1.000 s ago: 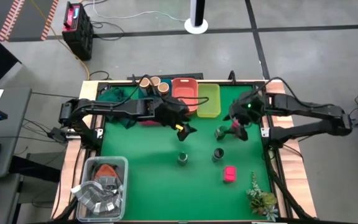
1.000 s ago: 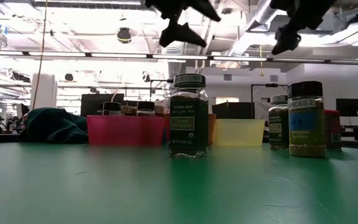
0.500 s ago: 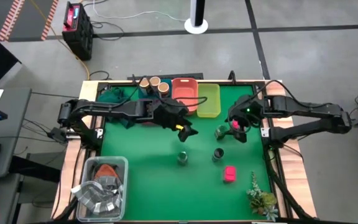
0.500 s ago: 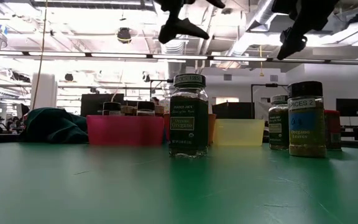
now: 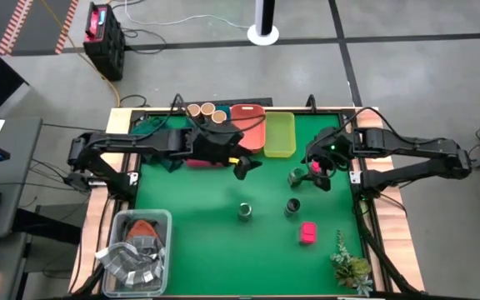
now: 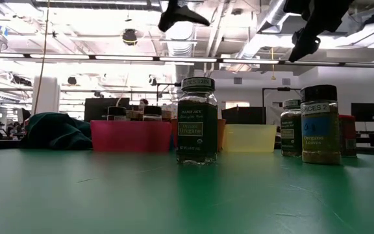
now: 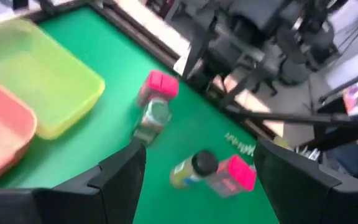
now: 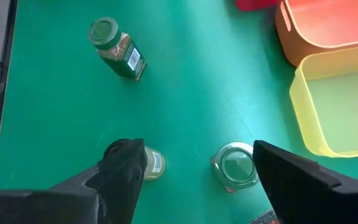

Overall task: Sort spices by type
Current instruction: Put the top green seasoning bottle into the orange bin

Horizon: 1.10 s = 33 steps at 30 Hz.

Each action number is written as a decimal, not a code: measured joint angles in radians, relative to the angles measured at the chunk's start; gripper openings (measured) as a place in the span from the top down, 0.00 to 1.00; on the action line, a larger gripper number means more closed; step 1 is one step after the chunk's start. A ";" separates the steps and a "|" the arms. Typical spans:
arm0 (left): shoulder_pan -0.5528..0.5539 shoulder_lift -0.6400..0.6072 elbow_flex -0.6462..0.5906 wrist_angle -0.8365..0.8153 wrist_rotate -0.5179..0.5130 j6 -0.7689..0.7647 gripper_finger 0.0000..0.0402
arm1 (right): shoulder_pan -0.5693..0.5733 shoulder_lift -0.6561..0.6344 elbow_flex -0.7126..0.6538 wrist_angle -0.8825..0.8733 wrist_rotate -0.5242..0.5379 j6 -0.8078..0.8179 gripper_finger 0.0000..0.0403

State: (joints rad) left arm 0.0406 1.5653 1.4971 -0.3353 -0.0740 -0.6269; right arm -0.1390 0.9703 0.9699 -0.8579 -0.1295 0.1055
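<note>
Table [image 5: 207, 242]: green mat, 3 spice jars [image 5: 246, 212] mid-surface.
Left gripper [image 5: 244, 166]: raised beside orange tray [image 5: 247, 127], jaws spread, empty.
Right gripper [image 5: 317, 173]: above green-lidded jar [image 5: 297, 177], jaws spread, empty.

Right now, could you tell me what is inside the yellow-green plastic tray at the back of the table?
The yellow-green plastic tray looks empty: its bare floor shows in the high and right wrist views. In the low view, only its translucent front wall is visible.
</note>
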 joint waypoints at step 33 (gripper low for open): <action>-0.055 -0.112 0.000 0.005 0.004 0.032 0.29 | 0.000 0.000 0.000 0.038 -0.001 0.035 0.20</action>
State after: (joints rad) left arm -0.0141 1.4528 1.4971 -0.3301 -0.0704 -0.5945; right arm -0.1392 0.9703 0.9699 -0.8198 -0.1302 0.1405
